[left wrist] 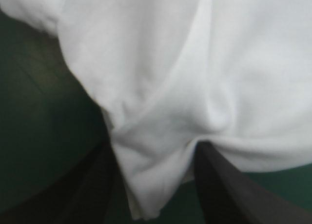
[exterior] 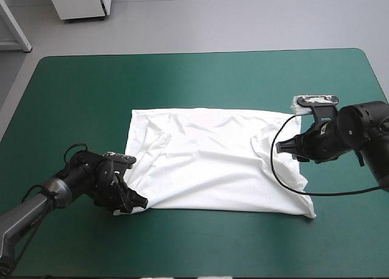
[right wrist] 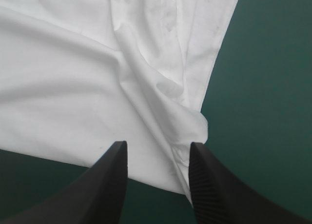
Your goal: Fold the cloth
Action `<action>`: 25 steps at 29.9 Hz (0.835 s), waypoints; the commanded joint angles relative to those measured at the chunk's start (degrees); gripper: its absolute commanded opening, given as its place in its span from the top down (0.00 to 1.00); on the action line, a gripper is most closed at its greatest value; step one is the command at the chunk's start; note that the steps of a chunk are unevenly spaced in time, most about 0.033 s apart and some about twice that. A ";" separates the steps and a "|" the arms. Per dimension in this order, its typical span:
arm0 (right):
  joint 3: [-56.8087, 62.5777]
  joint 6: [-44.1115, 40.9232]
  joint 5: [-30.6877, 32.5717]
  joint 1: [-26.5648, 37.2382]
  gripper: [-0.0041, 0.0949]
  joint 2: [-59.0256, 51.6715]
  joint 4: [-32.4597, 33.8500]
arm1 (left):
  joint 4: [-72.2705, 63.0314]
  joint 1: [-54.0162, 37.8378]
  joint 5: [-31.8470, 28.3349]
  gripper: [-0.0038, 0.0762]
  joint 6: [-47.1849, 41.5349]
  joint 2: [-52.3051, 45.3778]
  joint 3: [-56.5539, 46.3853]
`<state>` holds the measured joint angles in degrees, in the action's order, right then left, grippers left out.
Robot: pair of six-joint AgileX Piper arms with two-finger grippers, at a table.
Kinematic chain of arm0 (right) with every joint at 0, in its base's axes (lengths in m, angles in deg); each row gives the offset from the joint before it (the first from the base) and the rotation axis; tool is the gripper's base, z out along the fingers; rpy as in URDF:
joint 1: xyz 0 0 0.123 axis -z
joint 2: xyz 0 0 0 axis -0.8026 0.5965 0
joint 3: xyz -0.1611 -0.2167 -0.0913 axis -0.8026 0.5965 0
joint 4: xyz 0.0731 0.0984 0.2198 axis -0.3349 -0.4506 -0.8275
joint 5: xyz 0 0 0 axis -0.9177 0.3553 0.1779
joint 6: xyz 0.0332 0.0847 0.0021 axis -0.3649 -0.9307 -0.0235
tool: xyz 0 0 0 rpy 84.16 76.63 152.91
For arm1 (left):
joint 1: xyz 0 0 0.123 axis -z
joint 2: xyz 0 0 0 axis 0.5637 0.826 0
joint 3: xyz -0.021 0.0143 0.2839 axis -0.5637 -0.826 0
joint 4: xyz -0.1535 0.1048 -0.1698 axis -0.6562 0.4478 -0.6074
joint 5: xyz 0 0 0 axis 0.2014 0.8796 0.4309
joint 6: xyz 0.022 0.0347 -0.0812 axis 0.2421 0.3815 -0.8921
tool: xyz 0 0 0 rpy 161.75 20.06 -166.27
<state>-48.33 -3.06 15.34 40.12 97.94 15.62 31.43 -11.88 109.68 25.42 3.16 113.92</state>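
The white T-shirt lies spread as a wrinkled rectangle in the middle of the teal-green table. My left gripper is low at the shirt's near left corner. In the left wrist view its black fingers stand apart with a bunched fold of the T-shirt between them. My right gripper is at the shirt's right edge. There its fingers are also apart, well above the T-shirt, with nothing between them.
Bare teal-green cover surrounds the shirt on all sides, widest on the left. The table's near edge runs close behind the left arm.
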 commanded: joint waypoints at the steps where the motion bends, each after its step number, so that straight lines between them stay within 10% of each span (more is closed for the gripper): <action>1: -1.37 0.39 -1.47 -0.04 0.58 -1.79 0.12 | 0.12 0.25 -2.28 0.55 -1.30 3.23 0.20; 5: -0.97 0.39 -1.47 -0.04 0.58 -1.79 -0.02 | 0.22 0.25 -2.78 0.97 -1.30 3.86 0.20; 13: 6.25 0.39 -1.47 -0.04 0.40 -2.43 0.08 | 0.22 0.25 -2.78 0.96 -1.19 3.86 0.20; 25: 23.49 -0.70 -9.93 -0.04 0.40 -2.55 1.23 | 0.36 0.25 -3.12 0.96 -1.19 3.86 0.20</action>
<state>-25.96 -3.24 8.45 40.12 96.98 16.36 27.47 -11.59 110.90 25.02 4.98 115.14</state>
